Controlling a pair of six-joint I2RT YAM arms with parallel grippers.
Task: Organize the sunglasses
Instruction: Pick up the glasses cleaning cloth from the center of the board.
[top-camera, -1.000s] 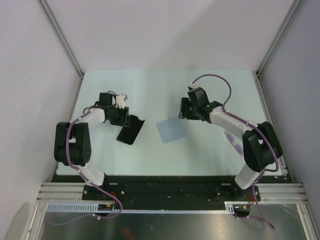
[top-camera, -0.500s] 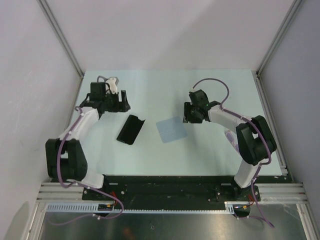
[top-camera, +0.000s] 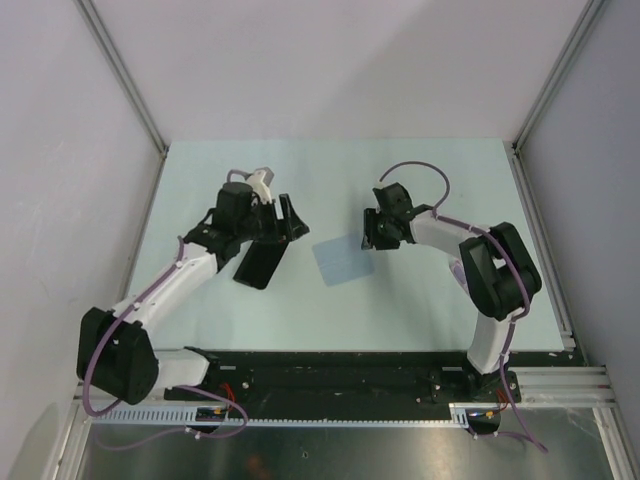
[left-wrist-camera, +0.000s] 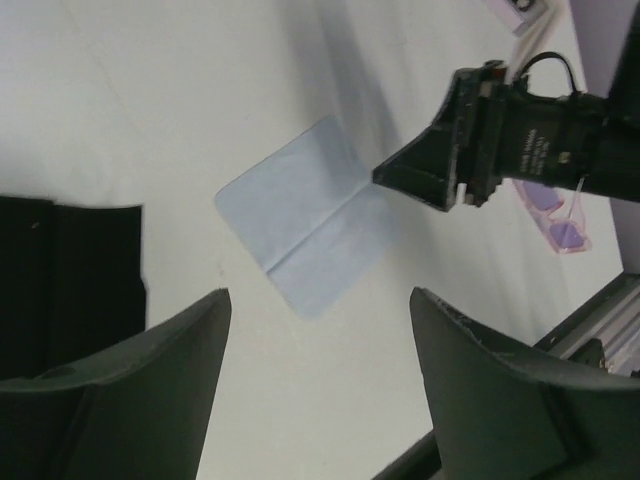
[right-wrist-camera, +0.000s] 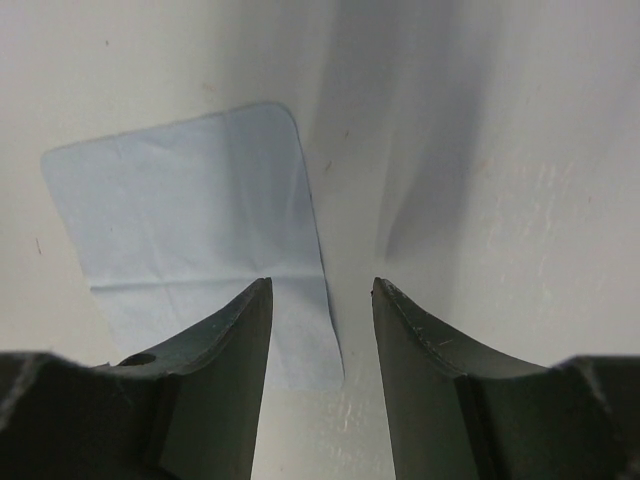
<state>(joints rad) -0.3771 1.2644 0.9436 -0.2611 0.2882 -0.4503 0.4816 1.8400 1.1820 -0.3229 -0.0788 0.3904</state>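
The left arm (top-camera: 170, 285) stretches from its base at the near left corner in one long diagonal out over the pale surface (top-camera: 330, 180), its wrist ending above the far end of the black case (top-camera: 260, 262), which lies open-side up. From its own camera the left jaws stand wide apart with nothing between them, hanging in the air with the case off to one side below. The right arm (top-camera: 495, 270) is folded tight: upper link rising from the base, elbow bent sharply, forearm running leftwards and low towards the middle. The right jaws point down at the right-hand edge of the light blue cloth (top-camera: 342, 260), which lies flat with a crease across it. They are partly apart, a clear gap showing the cloth's border and bare surface, and they grip nothing. The sunglasses (left-wrist-camera: 555, 215) lie on the surface on the right, close under the right arm's forearm and partly hidden by it, well apart from both the cloth and the case, in neither arm's grasp.
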